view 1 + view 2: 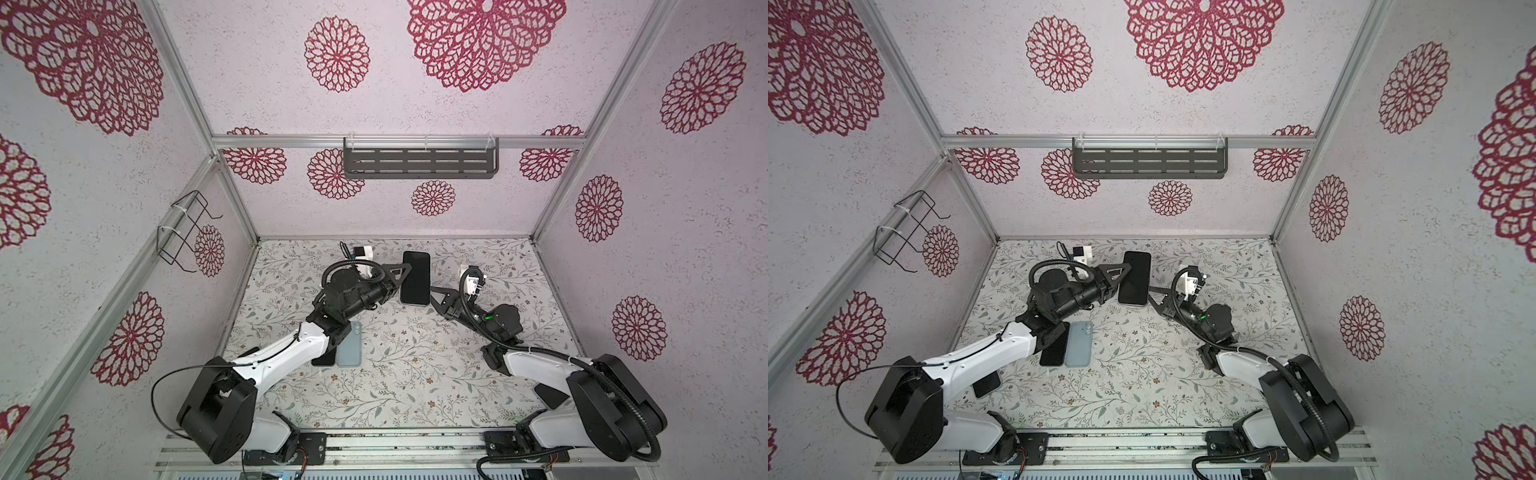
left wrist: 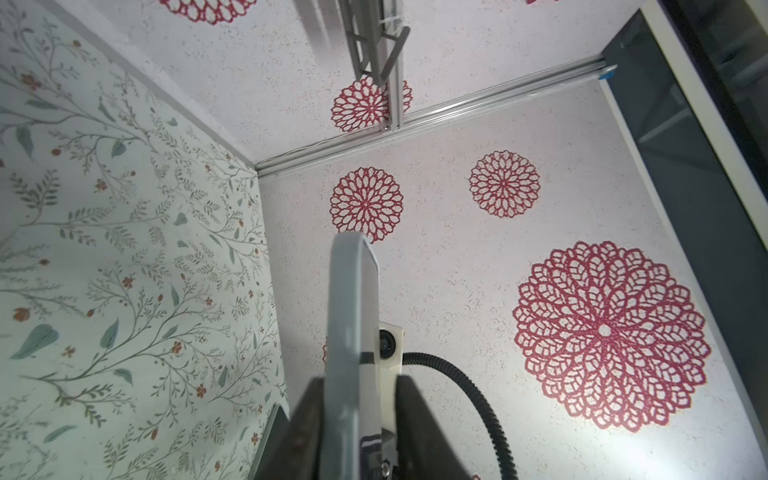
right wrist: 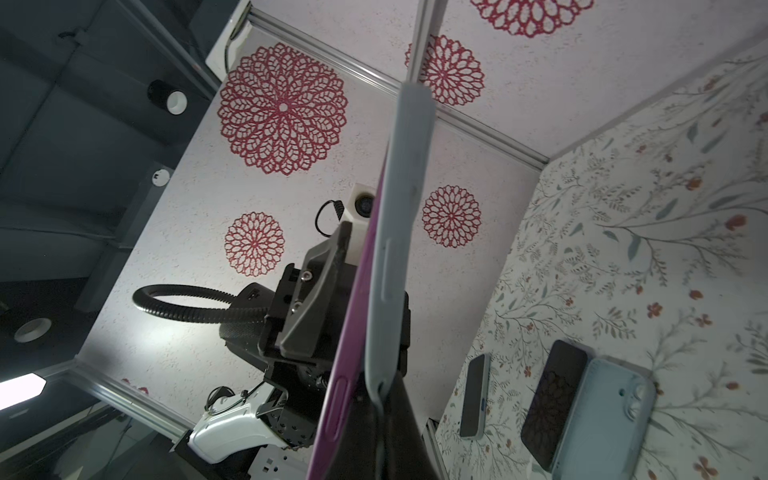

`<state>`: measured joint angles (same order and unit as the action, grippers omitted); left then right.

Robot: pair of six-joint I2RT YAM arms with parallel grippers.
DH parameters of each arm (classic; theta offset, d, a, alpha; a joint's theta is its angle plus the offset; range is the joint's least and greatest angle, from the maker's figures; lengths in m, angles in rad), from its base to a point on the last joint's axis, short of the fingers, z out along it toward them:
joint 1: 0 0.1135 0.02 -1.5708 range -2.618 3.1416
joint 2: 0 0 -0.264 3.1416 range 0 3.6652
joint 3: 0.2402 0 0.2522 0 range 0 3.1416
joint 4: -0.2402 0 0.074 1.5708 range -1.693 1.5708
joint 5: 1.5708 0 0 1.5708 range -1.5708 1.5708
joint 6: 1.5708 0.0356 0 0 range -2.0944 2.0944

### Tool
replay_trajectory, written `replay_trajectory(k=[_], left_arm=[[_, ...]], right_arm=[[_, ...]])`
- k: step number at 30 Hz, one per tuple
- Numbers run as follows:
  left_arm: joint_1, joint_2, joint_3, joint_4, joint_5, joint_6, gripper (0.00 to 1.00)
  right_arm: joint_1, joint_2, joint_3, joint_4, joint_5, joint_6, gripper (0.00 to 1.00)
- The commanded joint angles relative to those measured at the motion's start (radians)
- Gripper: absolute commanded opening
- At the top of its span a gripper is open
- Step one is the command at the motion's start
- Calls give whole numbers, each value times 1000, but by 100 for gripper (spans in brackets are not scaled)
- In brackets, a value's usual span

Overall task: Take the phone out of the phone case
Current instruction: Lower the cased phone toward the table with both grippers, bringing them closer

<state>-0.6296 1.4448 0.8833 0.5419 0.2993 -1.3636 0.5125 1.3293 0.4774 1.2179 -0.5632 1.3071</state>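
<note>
My right jaws clamp the case corner, left jaws loose round the phone edge. I'd regrip phone only, peel slowly.

white arm links, black joints, ribbed black cables.

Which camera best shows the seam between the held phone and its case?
The right wrist view: the purple phone edge and grey case run side by side, close up. Both top views show only the dark screen; the left wrist view, mainly the case's edge.
</note>
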Motion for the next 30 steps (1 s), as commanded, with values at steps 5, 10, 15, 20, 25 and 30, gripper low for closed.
replay_trajectory(k=[5, 10, 15, 20, 25, 30], left_arm=[[-52, 93, -9, -2, -8, 115, 56], [-59, 160, -6, -57, -9, 147, 69], [-65, 154, -14, -161, -66, 230, 80], [-82, 154, 9, -273, -118, 310, 93], [-153, 95, 68, -458, -225, 494, 95], [-235, 85, 120, -601, -279, 656, 95]], right_arm=[[2, -95, -83, -213, 32, -129, 0], [2, -81, -122, -265, 51, -138, 0], [4, -77, -155, -277, 58, -141, 0], [4, -60, -165, -324, 65, -148, 0], [3, -76, -171, -419, 94, -185, 0], [6, -70, -180, -437, 104, -195, 0]])
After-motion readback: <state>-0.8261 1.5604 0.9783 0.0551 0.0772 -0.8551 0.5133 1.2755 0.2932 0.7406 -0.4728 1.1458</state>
